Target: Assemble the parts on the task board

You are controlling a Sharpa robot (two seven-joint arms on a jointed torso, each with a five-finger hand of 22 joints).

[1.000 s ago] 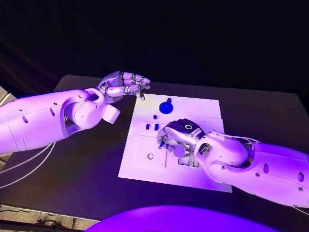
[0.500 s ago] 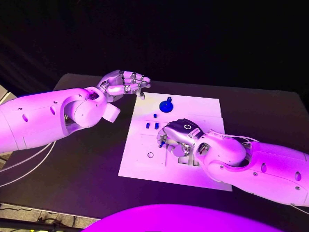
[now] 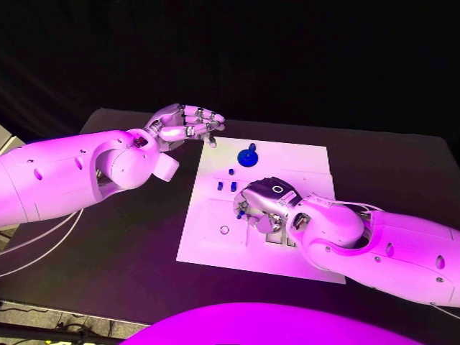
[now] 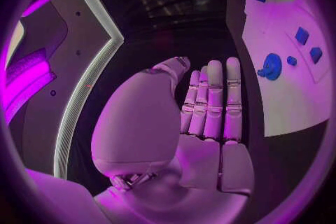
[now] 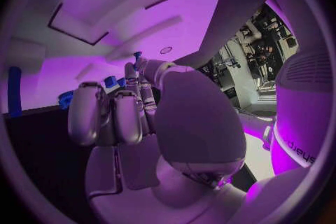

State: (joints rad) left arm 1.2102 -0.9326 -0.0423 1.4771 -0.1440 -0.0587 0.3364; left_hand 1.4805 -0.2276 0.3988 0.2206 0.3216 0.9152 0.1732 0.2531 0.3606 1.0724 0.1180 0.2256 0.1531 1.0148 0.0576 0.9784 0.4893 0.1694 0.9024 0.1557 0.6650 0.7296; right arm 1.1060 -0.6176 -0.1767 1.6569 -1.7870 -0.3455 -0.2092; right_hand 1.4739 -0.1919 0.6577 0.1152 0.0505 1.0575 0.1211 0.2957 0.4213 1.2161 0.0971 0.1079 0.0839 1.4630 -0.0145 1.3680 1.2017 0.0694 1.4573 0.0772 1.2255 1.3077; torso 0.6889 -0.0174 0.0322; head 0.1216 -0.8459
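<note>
Right hand apparently slightly nearer board edge

You see the white board lying flat under the right hand and just beside the left hand's fingertips. A round blue part with an upright stem sits between the hands. Small blue parts stand just beside the right hand, toward the left hand.

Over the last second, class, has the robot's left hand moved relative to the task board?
No. The left hand hovers off the task board's far left corner, as before, fingers curled, holding nothing.
</note>
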